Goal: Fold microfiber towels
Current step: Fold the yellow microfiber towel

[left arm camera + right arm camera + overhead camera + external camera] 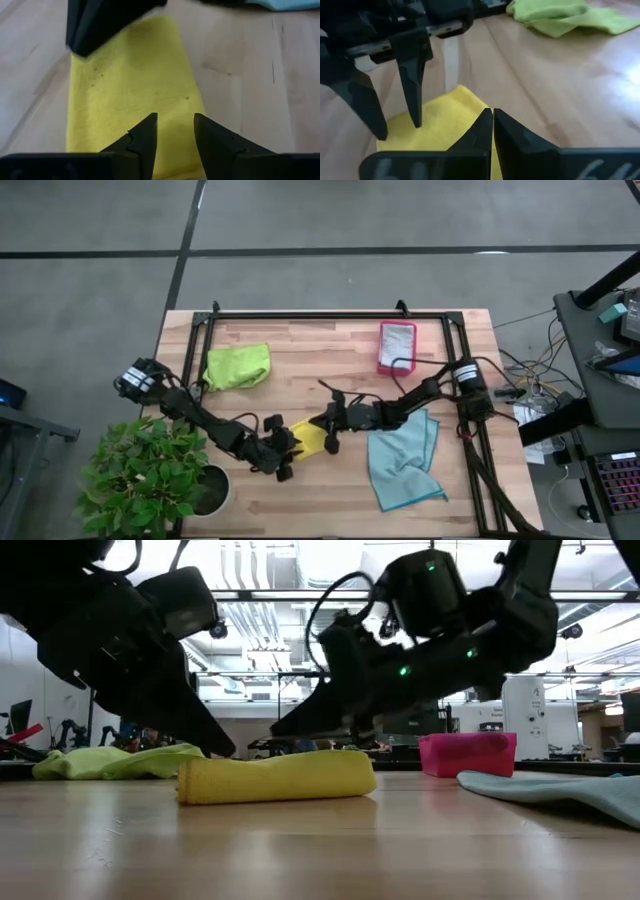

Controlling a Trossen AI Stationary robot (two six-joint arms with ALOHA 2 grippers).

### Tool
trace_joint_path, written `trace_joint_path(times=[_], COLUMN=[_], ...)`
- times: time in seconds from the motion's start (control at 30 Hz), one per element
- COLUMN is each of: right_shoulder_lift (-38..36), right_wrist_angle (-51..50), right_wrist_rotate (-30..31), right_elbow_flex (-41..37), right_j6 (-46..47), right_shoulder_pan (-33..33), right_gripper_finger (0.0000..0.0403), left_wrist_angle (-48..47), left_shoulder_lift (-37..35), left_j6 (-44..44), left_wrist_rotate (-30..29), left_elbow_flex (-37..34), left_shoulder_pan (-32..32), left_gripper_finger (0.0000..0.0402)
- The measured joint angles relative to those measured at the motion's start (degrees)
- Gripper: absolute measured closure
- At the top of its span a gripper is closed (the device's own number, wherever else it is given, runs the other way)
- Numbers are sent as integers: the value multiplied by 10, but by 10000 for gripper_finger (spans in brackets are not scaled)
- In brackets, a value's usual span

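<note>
I am hovering both my grippers over the yellow towel (308,436), which is lying folded into a narrow strip near the table's (300,345) front-middle, between the two arms. Its long axis is running roughly from my left gripper (287,461) toward my right gripper (331,442), so each tool is standing at one short end, facing the other across the cloth. From the left wrist, I am seeing the strip stretch straight away from my left fingers (142,142), which are standing partly apart with nothing between them, just above the near end. My right gripper's fingers (481,131) are pressed together, holding nothing, tips poised over the opposite end. Neither arm is clearly nearer; the towel is lying about midway. I judge the next fold has to go along that long axis, end toward end. The lime green towel (238,366) is sitting bunched well behind my left arm, the light blue towel (404,458) spread flat beside my right arm.
</note>
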Motion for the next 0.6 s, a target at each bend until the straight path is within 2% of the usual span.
trace_joint_path(times=[0.2,0.47,0.6], right_shoulder_lift=[46,50,44], right_wrist_angle=[-10,-64,-69], right_wrist_rotate=[7,65,70], right_elbow_flex=[38,23,11], right_j6=[0,-6,-9], right_shoulder_pan=[4,6,6], right_gripper_finger=[394,394,394], left_wrist_angle=[8,13,13], left_shoulder_lift=[15,46,47], left_j6=[-2,-30,-30], left_wrist_rotate=[28,47,50], left_elbow_flex=[0,1,1], left_shoulder_pan=[0,0,0], left_gripper_finger=[288,288,288])
